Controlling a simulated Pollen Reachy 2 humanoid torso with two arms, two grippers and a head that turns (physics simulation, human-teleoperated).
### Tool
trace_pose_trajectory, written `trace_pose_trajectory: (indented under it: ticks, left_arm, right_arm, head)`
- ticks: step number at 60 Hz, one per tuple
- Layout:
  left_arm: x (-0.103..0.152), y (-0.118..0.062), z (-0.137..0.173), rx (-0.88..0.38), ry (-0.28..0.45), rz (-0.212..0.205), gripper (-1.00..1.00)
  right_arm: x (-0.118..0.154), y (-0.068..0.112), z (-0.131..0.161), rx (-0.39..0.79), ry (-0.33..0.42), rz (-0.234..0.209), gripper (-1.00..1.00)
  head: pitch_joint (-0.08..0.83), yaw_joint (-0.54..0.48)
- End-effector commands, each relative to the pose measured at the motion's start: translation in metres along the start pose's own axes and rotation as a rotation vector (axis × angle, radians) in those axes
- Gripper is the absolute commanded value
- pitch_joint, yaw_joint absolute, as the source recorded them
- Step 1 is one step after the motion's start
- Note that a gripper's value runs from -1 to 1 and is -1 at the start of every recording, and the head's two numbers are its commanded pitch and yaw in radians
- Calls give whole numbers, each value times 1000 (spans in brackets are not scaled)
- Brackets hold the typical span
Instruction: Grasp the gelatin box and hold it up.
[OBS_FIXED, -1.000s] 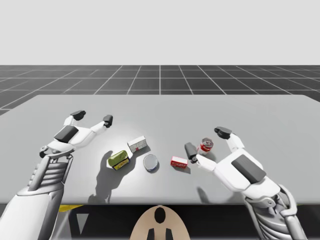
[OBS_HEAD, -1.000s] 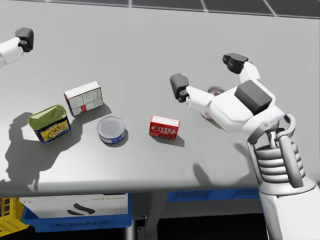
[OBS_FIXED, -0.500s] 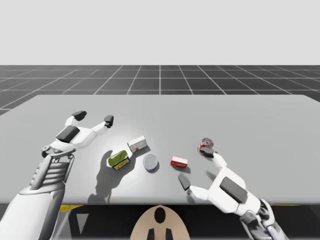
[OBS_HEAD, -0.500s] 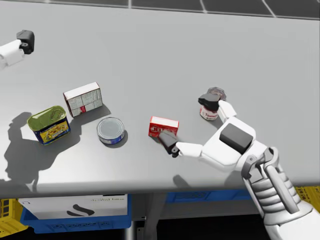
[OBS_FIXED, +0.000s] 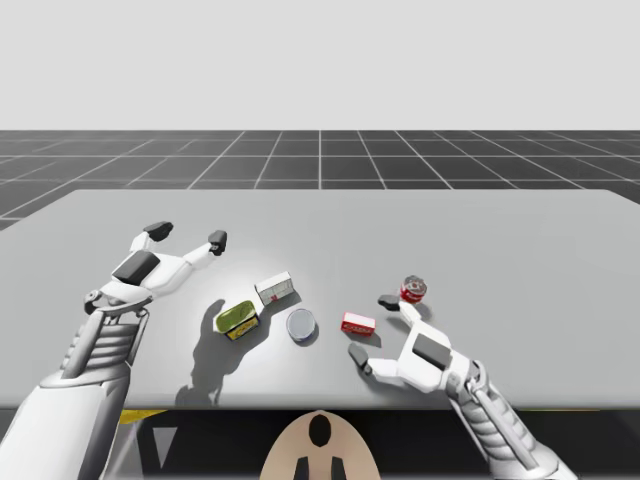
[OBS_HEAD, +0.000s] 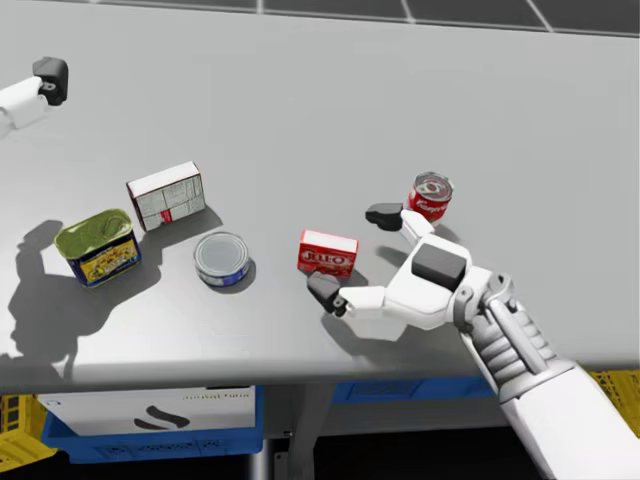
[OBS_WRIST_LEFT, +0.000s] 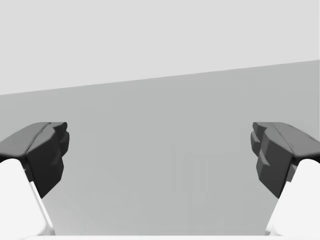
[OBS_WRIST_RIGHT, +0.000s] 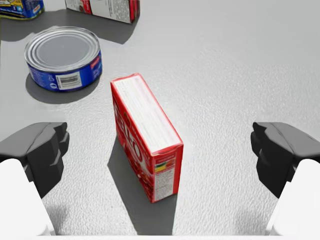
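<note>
The gelatin box (OBS_HEAD: 328, 252) is a small red box standing on its long edge on the grey table (OBS_FIXED: 520, 240), near the front edge. In the high view the red box (OBS_FIXED: 358, 322) sits just left of my right gripper (OBS_FIXED: 372, 327), which is low over the table. In the right wrist view the box (OBS_WRIST_RIGHT: 145, 135) stands lengthwise just ahead, between the fingers of my right gripper (OBS_WRIST_RIGHT: 160, 152); they are wide open and touch nothing. In the head view the right gripper (OBS_HEAD: 353, 252) straddles the box's right end. My left gripper (OBS_FIXED: 186, 234) hovers open at the far left, holding nothing (OBS_WRIST_LEFT: 160, 155).
A small red can (OBS_HEAD: 431, 195) stands upright just beyond the right gripper's far finger. A flat blue tin (OBS_HEAD: 222, 258) lies left of the red box. Further left are a white-and-red box (OBS_HEAD: 167, 196) and a green-topped yellow tin (OBS_HEAD: 97, 246).
My right arm has pulled back from the red can, dropped low and swung in beside the red box, its fingers now either side of it. The left arm has not moved.
</note>
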Motion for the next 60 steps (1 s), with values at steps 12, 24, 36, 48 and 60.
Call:
trace_pose_trajectory:
  ticks: [12,24,36,48,60]
  left_arm:
    - [0,1,0,2,-2,0,-1000]
    - [1,1,0,3,-4,0,-1000]
    - [0,1,0,3,-3,-1,-1000]
    - [0,0,0,2,-2,-3,-1000]
    - [-1,0,0,4,-1,-5,-1000]
  right_arm:
    - [-12,-6,-28,84,48,-72,-1000]
    - [-12,-1,-34,86,48,-65,-839]
    - [-12,-2,-29,66,57,-92,1000]
    - [-13,-2,-28,68,67,-78,1000]
    - [-12,-3,-26,64,62,-79,1000]
  head:
    - [747,-127]
    - [745,-127]
    - [745,-128]
    - [696,-131]
    - [534,-136]
